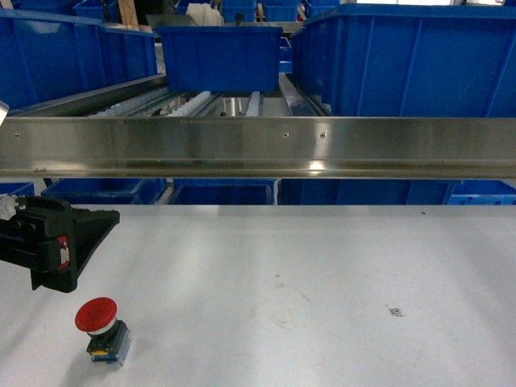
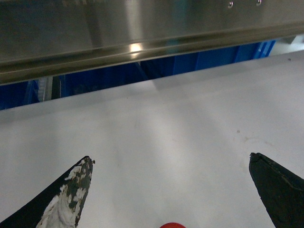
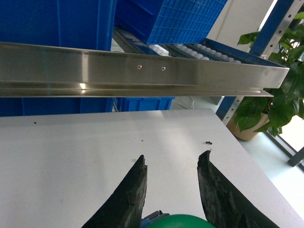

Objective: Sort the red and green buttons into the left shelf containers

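- The white table (image 1: 322, 274) is serving as the landmark: it is lying below and in front of a long steel rail (image 1: 258, 147) that is running across the head view.
- The red button (image 1: 100, 327) is sitting on the table near its front left corner, its wide red cap tilting toward the camera over a dark block body with a bit of blue and yellow showing.
- The left gripper (image 2: 171, 190) is hovering above the table just behind the red button, apart from it; its jaws are standing wide apart with nothing between them.
- In the left wrist view only a sliver of the red cap is peeking in at the bottom edge, between the two spread fingers (image 2: 71, 190), one of which is carrying white smears.
- The right gripper (image 3: 172, 164) is pointing across the table toward the rail; its black fingers (image 3: 130, 194) are holding the green button (image 3: 178, 221), whose rounded green cap is showing at the bottom edge of the right wrist view, between the fingers and touching them.
- The right gripper is not appearing in the head view.
- Behind the rail, large blue tubs (image 1: 419, 60) are resting on a roller shelf, with one smaller blue bin (image 1: 219, 56) between them.
- A potted plant (image 3: 280, 104) is standing off the table's right end.
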You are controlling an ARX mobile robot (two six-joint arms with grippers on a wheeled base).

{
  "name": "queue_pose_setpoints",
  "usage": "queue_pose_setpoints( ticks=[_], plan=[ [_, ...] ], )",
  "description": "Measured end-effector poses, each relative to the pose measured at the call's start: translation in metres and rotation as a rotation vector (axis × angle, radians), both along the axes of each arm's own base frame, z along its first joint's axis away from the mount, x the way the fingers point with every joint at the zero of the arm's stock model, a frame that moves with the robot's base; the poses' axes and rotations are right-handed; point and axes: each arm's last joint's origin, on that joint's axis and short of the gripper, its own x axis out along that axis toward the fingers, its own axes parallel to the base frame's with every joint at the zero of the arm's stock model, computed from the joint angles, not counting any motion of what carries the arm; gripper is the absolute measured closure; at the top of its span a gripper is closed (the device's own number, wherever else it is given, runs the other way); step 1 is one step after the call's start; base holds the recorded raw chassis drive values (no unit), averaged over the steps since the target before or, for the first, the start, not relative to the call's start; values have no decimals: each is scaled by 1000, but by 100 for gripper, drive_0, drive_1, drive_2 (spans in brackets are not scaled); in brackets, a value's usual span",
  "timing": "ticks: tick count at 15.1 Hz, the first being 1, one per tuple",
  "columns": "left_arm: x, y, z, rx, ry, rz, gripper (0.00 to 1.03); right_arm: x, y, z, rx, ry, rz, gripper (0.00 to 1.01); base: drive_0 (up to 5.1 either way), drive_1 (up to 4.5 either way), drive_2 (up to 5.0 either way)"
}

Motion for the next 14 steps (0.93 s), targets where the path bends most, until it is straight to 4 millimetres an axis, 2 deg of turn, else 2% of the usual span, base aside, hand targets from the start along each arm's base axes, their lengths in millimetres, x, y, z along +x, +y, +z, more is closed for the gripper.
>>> queue_pose_setpoints(
  ticks=[8,14],
  plan=[
    [-4,2,-33,98,98,13,5,0,0,0,-2,1,0,72,0,0,0],
    [2,-2,-70,91,188,-23,5,0,0,0,-2,1,0,72,0,0,0]
  ],
)
